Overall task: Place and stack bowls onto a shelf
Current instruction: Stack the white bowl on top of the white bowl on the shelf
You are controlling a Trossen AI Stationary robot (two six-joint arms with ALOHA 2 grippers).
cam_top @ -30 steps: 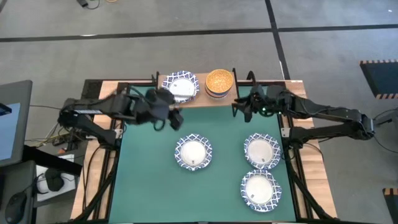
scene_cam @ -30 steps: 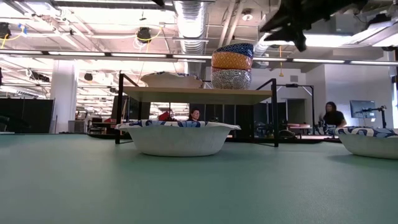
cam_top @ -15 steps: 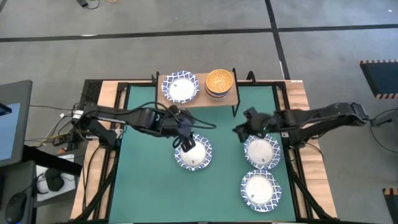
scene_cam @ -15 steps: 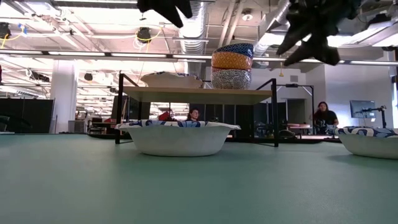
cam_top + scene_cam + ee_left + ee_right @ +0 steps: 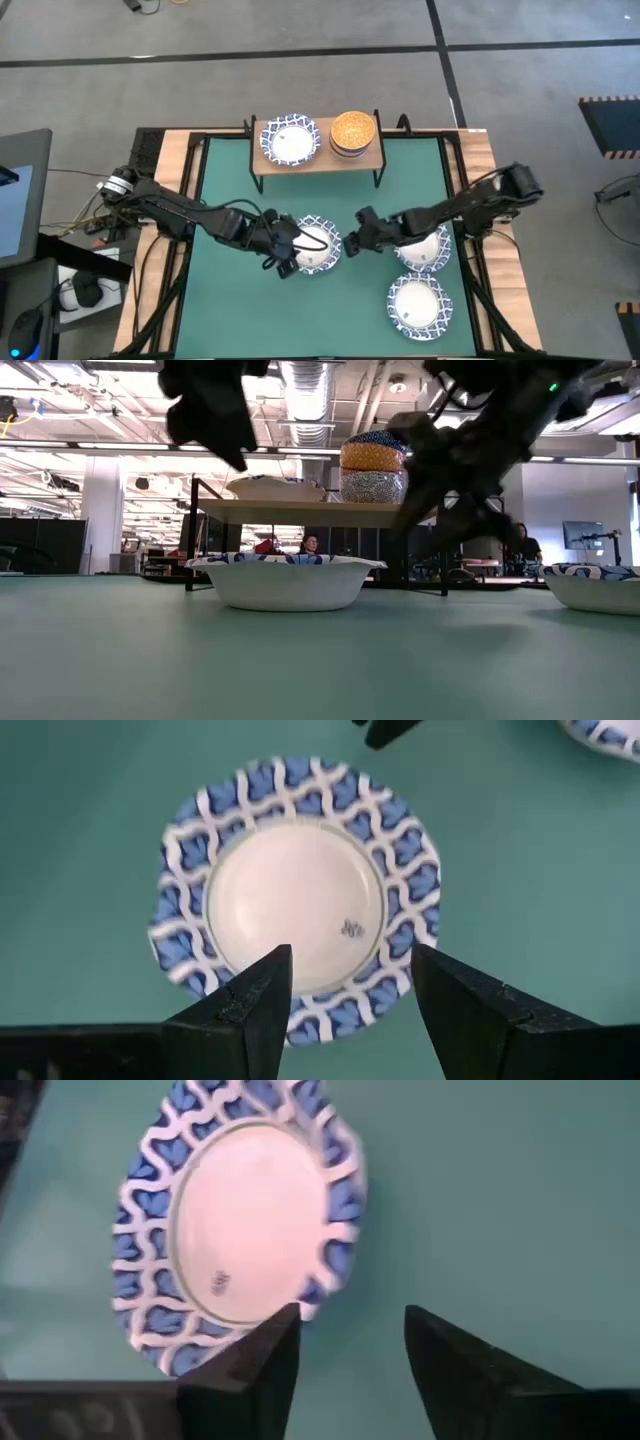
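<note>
Green table [image 5: 220, 300]: three lattice bowls [image 5: 418, 304], shelf [image 5: 317, 160].

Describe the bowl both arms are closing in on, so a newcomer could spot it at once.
Start at the green table and find the low wooden-topped shelf at its far edge. Nearer than the shelf, toward the table's middle, sits a wide white bowl with a blue lattice rim. Unlike its two lookalikes on the right, it lies between the left gripper and right gripper.

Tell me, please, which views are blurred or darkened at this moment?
Right wrist view: the patterned bowl is smeared by motion. Left wrist view: the same bowl is sharp. Low view: both arms are dark blurred shapes against bright ceiling lights. High view: even light, little shadow on the table.
</note>
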